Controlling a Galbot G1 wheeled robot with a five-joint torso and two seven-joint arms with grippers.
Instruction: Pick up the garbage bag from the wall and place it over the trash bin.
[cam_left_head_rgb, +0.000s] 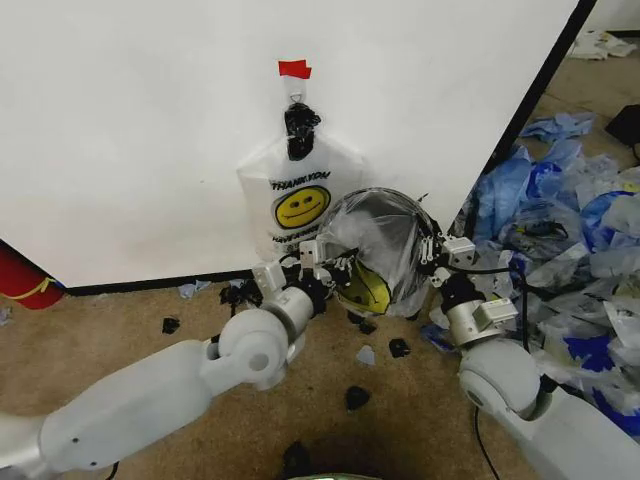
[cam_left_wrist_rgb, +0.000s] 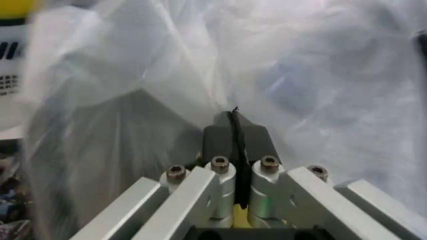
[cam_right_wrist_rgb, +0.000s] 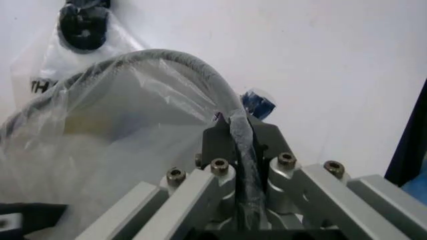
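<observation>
Both grippers, left (cam_left_head_rgb: 312, 262) and right (cam_left_head_rgb: 436, 262), are pinched tight on the bag (cam_left_head_rgb: 378, 240) rim; flimsy, slippery film, so edge-holds seem best.

Blurred at close range in the left wrist view: thin see-through whitish plastic bag (cam_left_wrist_rgb: 313, 75), its print unreadable. Half hidden behind that film in the head view: its yellow smiley face (cam_left_head_rgb: 365, 288). Cut off by the right wrist picture's edge: whiter smiley "THANK YOU" bag (cam_right_wrist_rgb: 50, 70), lettering truncated.
</observation>
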